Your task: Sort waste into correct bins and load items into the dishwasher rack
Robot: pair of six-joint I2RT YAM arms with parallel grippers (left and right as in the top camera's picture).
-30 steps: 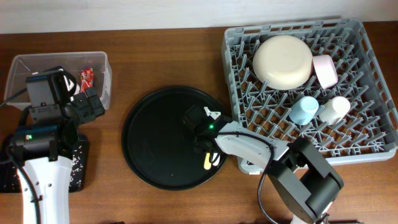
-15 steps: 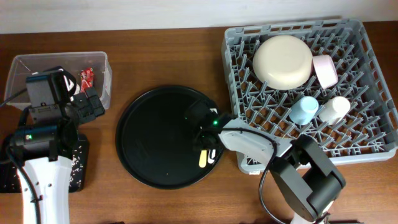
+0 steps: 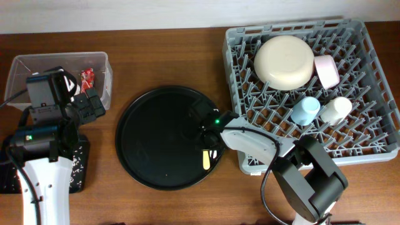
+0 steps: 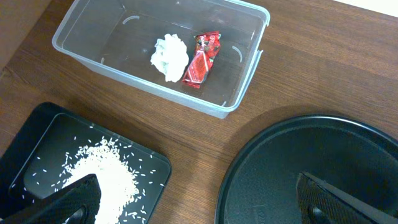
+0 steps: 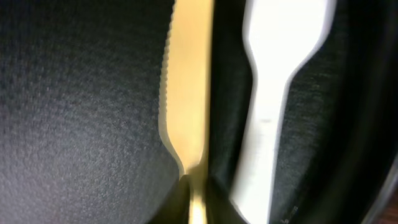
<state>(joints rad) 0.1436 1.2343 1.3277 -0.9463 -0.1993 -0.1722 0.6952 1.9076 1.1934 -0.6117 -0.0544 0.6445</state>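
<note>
Left end effector [image 4: 196,186]: its two fingers stand wide apart, released, nothing between them. Ahead of it, to the left, is one clear rectangular box [image 4: 252,62] holding one crumpled white tissue [image 4: 170,56] and one red snack wrapper [image 4: 202,59], touching side by side; the wrapper's print is too small to read. Below its left finger is one shallow black tray [image 4: 37,134] with a heap of loose rice grains [image 4: 102,171], too many to count; bare wooden surface [image 4: 186,134] lies between box and tray.

Right end effector [image 3: 205,134]: low over the right part of one large round black tray [image 3: 156,137]; its two fingers are nearly closed. Right under its camera are two pieces of cutlery, one pale yellow knife [image 5: 186,81] with a serrated edge and one white piece [image 5: 280,93], lying parallel, just beside each other; no writing shows on either.

To the right of this end effector is one grey dishwasher rack [image 3: 375,144]; it holds one cream plate [image 3: 284,61], one pink bowl [image 3: 327,69] touching the plate's right side, one light blue cup [image 3: 305,110] and one white cup [image 3: 335,109].
</note>
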